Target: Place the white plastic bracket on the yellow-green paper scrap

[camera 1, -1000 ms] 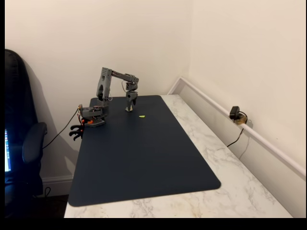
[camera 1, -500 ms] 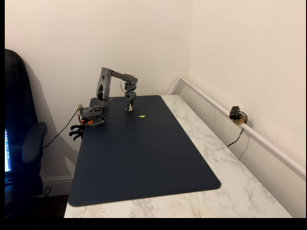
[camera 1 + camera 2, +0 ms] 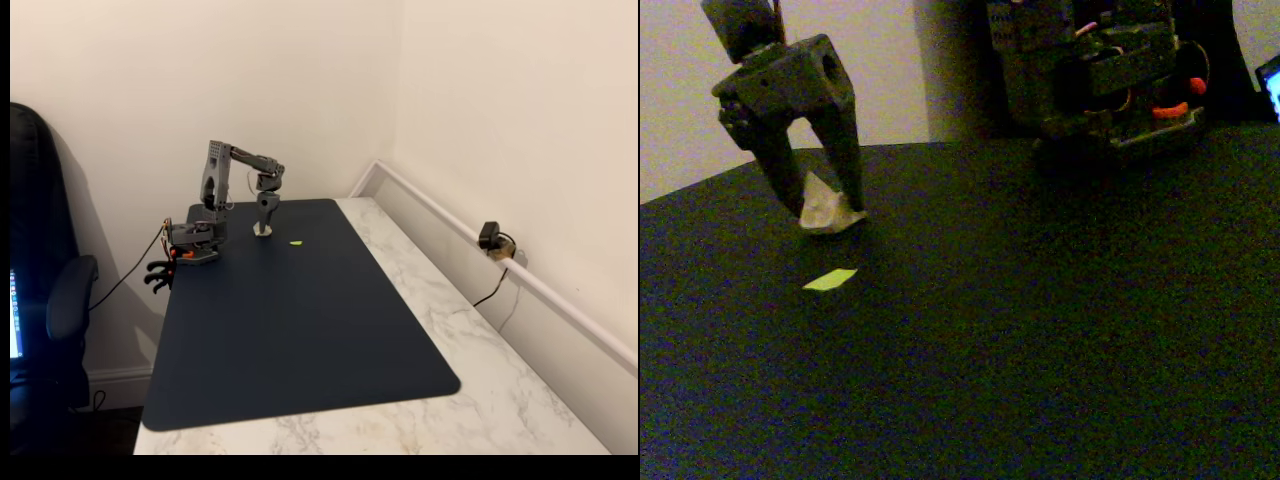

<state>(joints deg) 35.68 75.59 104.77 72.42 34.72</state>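
The white plastic bracket lies on the dark mat, seen as a pale speck under the arm. My gripper points down over it, one finger on each side and the tips almost at the mat. The jaws stand apart and look open; I cannot tell whether they touch the bracket. In the wider fixed view the gripper hangs just right of the arm's base. The yellow-green paper scrap lies flat a short way in front of the bracket, apart from it, and shows right of the gripper as a bright sliver.
The arm's base with its wiring is clamped at the mat's back left corner. The mat covers most of a marble table. A small camera sits on the wall rail at right. An office chair stands left.
The gripper has moved left, away from the scrap, and lowered over the white bracket. The scrap has not moved.
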